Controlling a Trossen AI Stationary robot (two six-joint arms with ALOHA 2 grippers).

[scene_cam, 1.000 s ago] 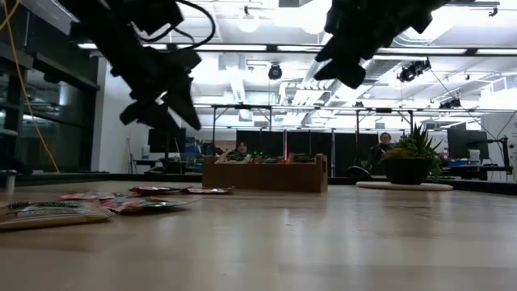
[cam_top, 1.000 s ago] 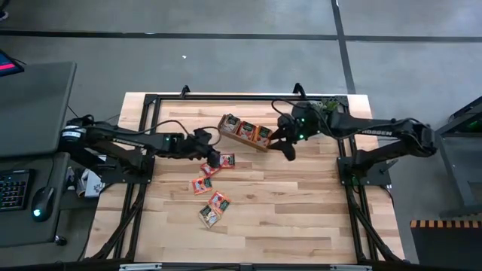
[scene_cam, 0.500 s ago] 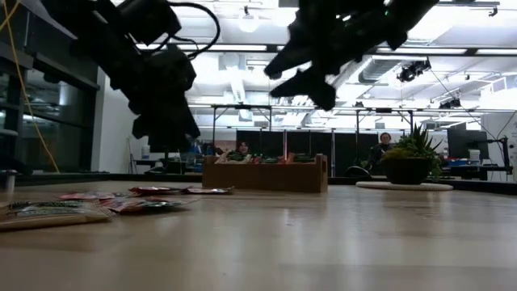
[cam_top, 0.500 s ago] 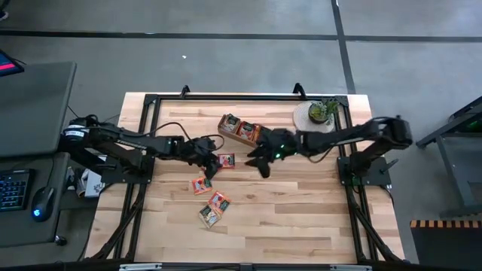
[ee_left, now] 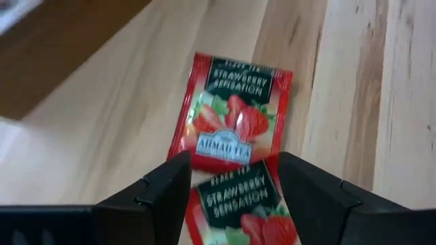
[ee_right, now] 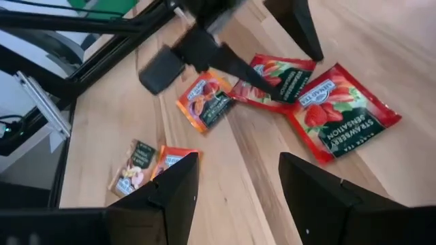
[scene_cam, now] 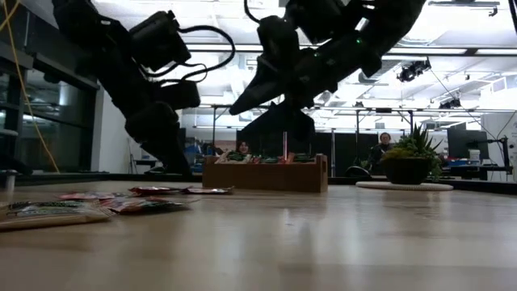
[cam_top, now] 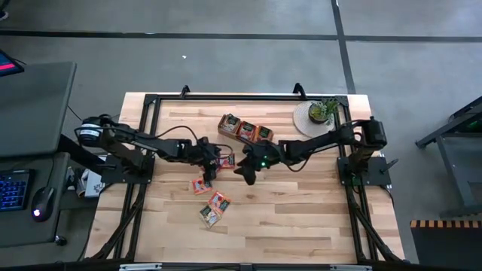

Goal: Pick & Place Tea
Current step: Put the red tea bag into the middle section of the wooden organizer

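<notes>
Several red and orange tea sachets lie flat on the wooden table (cam_top: 301,218). Two red strawberry ones show in the left wrist view, one (ee_left: 235,112) farther off and one (ee_left: 238,204) between the fingers of my open left gripper (ee_left: 233,163), which stands low over them (cam_top: 208,165). Whether those fingers touch it, I cannot tell. My right gripper (cam_top: 245,172) hangs open just right of the group, above the table, its fingers pointing at the red sachets (ee_right: 340,112). An orange sachet (ee_right: 208,99) and two more (ee_right: 153,165) lie nearer.
The long wooden tray (cam_top: 245,130), sachets standing in it, sits just beyond both grippers. A small potted plant (cam_top: 324,111) on a round mat is at the far right. A black frame (cam_top: 226,96) edges the table. The near half of the table is mostly bare wood.
My right gripper has swung from beside the tray toward the table's left and near side and come down, ending close to the left gripper. My left gripper has sunk toward the red sachets and rolled about its own axis. The sachets have not moved.
</notes>
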